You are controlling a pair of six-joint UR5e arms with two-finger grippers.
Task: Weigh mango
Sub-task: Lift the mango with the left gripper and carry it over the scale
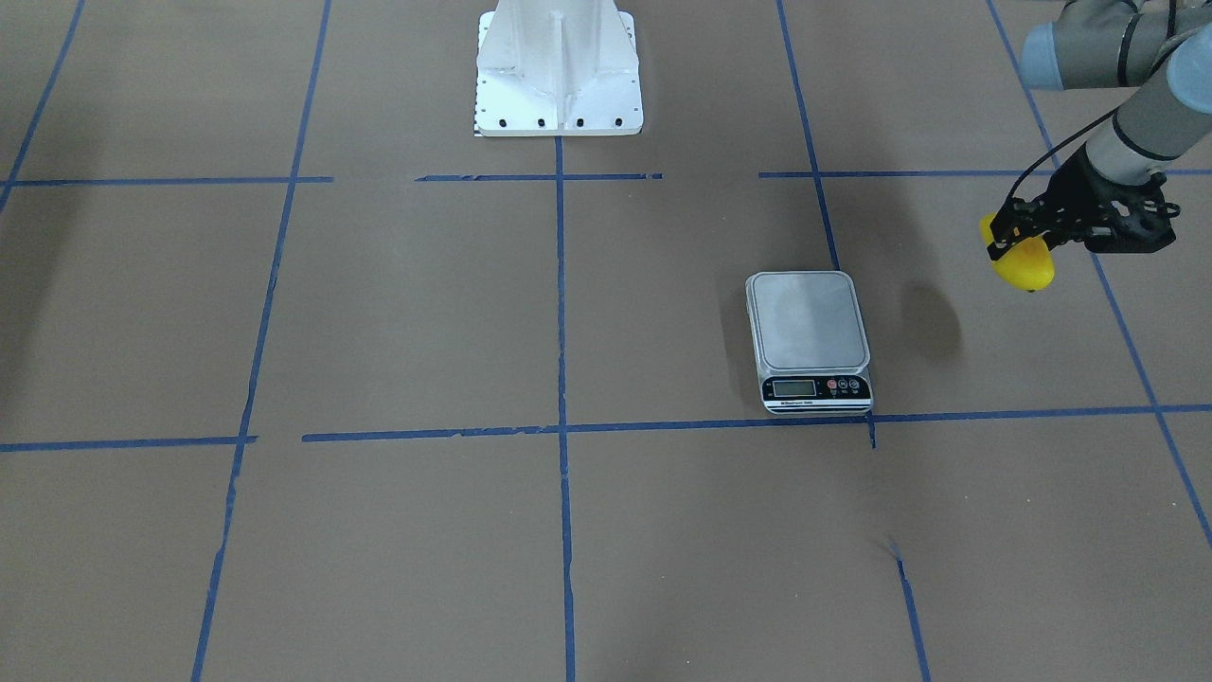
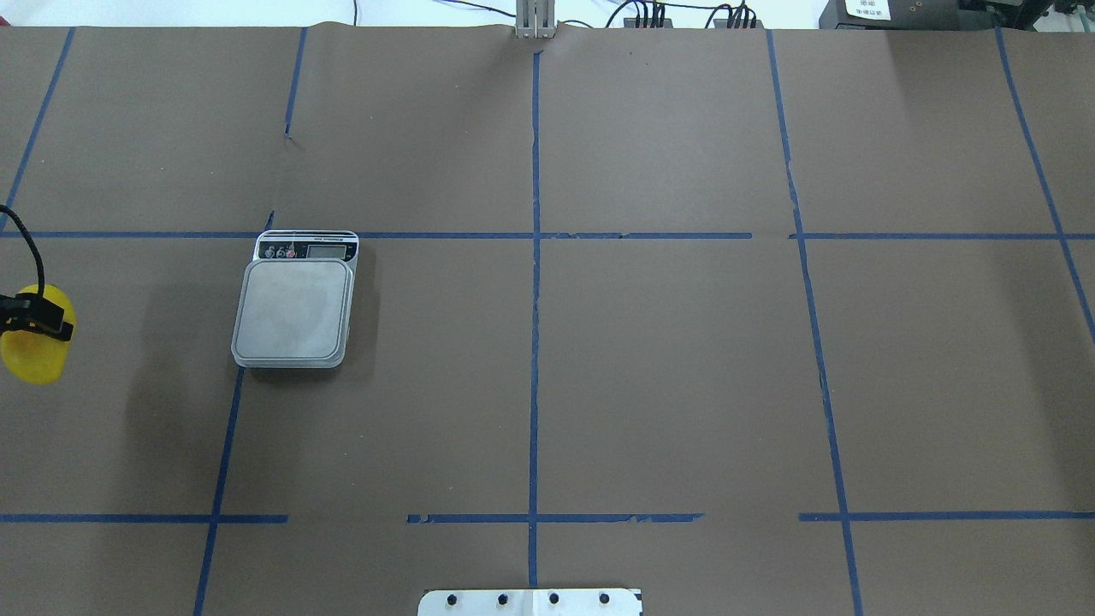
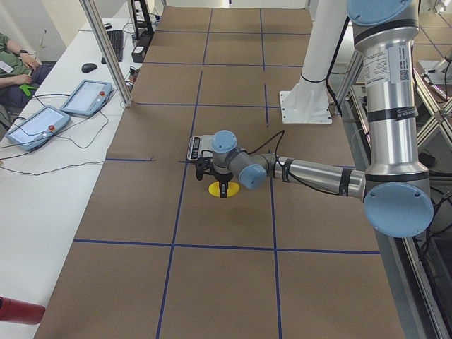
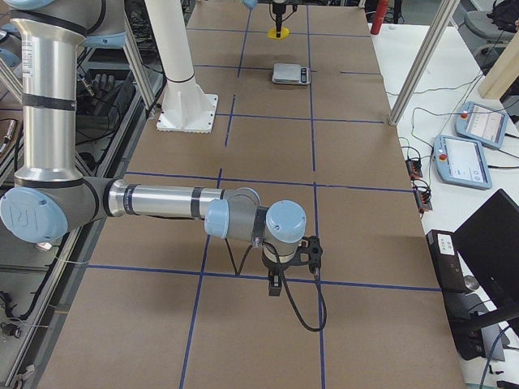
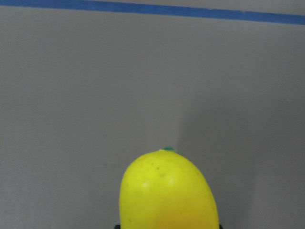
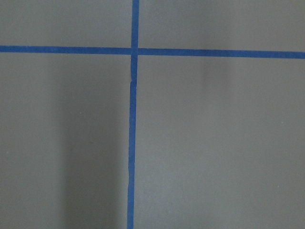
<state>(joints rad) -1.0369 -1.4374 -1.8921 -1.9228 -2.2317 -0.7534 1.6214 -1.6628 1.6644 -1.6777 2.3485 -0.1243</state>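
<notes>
L gripper (image 1: pixel 1021 244) is clamping the mango (image 1: pixel 1025 267) at the right edge of the front-facing view. Its black fingers are closed across the fruit's upper part, w/ the yellow end poking out below. The fruit is hanging clear of the table (image 1: pixel 379 313), its shadow falling on the brown paper betw. it and the scale (image 1: pixel 808 332). The scale is sitting right of frame centre, well apart from the mango, its display end touching a blue tape line (image 1: pixel 663 426). In the overhead view the fruit is showing at the far left edge, left of the scale. The L wrist cam's bottom centre is filling w/ yellow skin. R gripper (image 4: pixel 292 261) is pointing down at the table near a tape line, lower centre of the right-side view; open or closed, cannot tell. The white robot base (image 1: pixel 559 76) is standing top centre.
</notes>
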